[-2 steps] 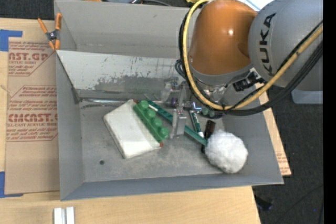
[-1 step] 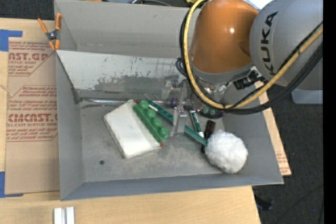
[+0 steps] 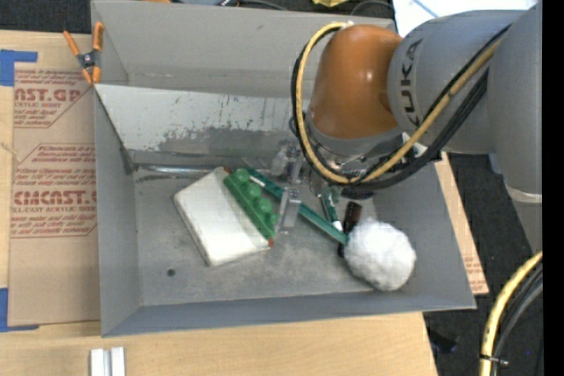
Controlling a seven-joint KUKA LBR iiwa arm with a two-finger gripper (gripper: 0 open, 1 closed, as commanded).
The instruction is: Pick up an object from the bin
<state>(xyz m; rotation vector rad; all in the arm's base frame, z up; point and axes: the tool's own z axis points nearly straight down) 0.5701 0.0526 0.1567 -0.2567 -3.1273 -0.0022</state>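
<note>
**Claw low in the middle of the bin, against a green studded piece**

Camera view: the arm comes in from the right, its rounded orange cover [image 3: 352, 84] hanging over the back right part of the grey metal bin [image 3: 176, 114]. Below the cover the gripper [image 3: 287, 209] is down near the bin floor, about the middle of the bin. Whether the claw is open or closed cannot be told here, and nothing can be made out in its hold.

The thing nearest to it is a flat green plastic piece with a row of round studs [image 3: 250, 197]. It lies slantwise on the floor, just left of the gripper, and its lower right end runs up to the claw. Whether the two touch cannot be told. The green piece rests along the right edge of a white rectangular foam block [image 3: 214, 223], which lies flat, left of centre.

On the gripper's other side a thin green plastic stick [image 3: 319, 225] slants down to the right. Its far end comes close to a white fluffy ball [image 3: 381, 255] near the bin's front right wall. A small black object [image 3: 352, 213] sits just above that ball, beside the stick.

Counted: one studded green piece, one foam block, one green stick, one fluffy ball, one small black object.
</note>
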